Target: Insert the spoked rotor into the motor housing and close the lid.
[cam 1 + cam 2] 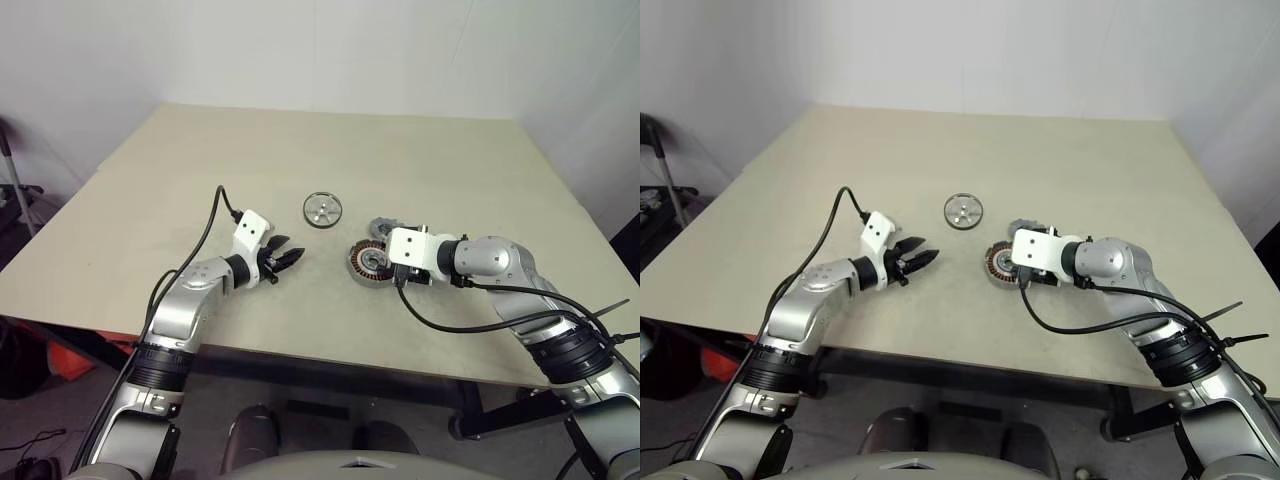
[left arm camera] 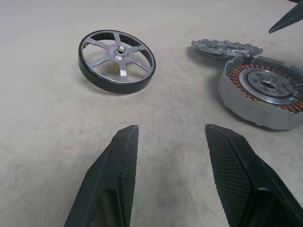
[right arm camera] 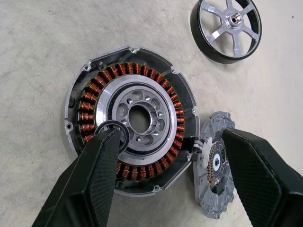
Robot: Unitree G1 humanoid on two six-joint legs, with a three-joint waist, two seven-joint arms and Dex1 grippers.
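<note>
Here the spoked rotor [image 1: 323, 210] lies flat on the beige table [image 1: 330, 150], a dark ring with shiny silver spokes meeting at a small hub, a little past the middle and apart from the other parts. Nearer and to its right sits the motor housing [image 3: 130, 118], a shallow grey metal can, open, with a ring of copper-brown windings around a smooth silver centre pierced by small holes. The lid [image 3: 213, 170], a dull-grey cap with a notched edge, rests just beside the housing on its far side, touching or nearly touching it.

The right gripper [image 3: 170, 182] hangs over the housing and lid with its ribbed black fingers [image 3: 99, 179] spread wide, holding nothing. The left gripper [image 1: 281, 261] is left of the housing and near the rotor, its black fingers [image 2: 118, 175] parted and empty, pointing toward the parts.
</note>
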